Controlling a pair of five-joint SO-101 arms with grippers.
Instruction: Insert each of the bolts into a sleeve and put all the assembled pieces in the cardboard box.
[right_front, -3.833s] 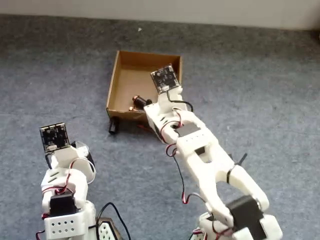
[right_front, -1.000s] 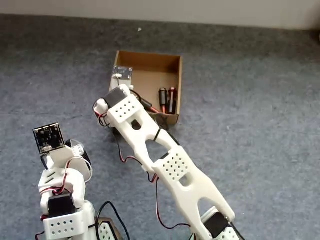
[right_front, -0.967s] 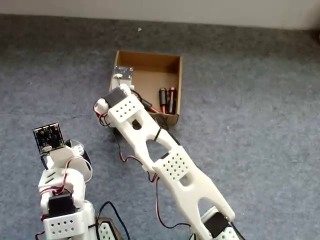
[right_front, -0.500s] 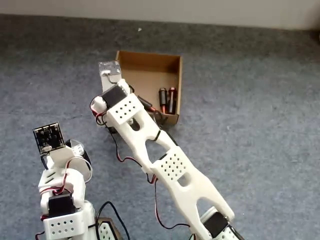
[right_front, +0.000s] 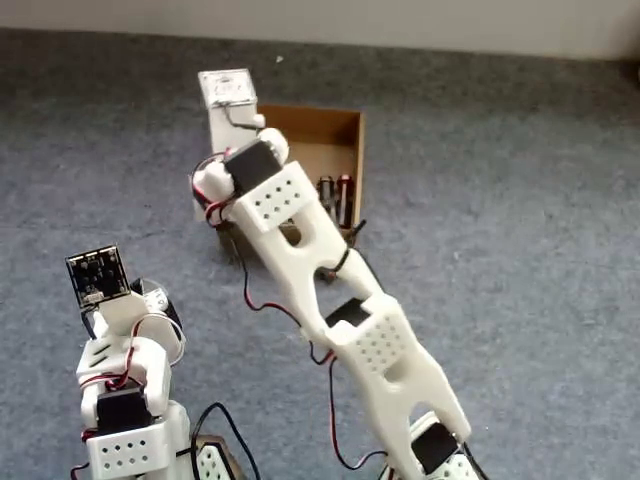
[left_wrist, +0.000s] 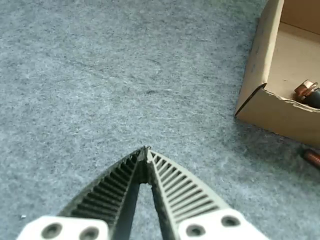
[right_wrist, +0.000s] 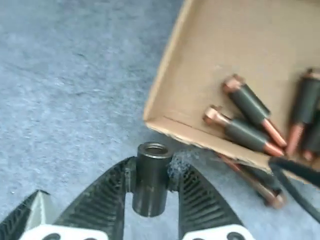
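- The cardboard box (right_front: 358, 150), open-topped, sat toward 12 o'clock on the grey carpet (right_front: 520, 200).
- Inside it, assembled pieces (right_front: 335, 200), dark sleeves with copper bolts through them, lay near the box's 4 o'clock corner. The right wrist view showed at least three; those at the frame edge were blurred and cut off.
- The right gripper (right_wrist: 153, 166) had its jaws partly apart, clamped on an upright black sleeve (right_wrist: 149, 187) with its open bore facing up. It was held over the carpet, just outside a corner of the box.
- A loose copper bolt (right_wrist: 247, 180) lay on the carpet just beside the box's outer wall, its far end hard to make out.
- The right arm (right_front: 330, 270) stretched from 5 o'clock toward 11, hiding the box's left wall from above.
- The left arm (right_front: 125, 350) stood at 7 o'clock. The left gripper (left_wrist: 146, 152) had its jaws pressed together on nothing, above bare carpet.
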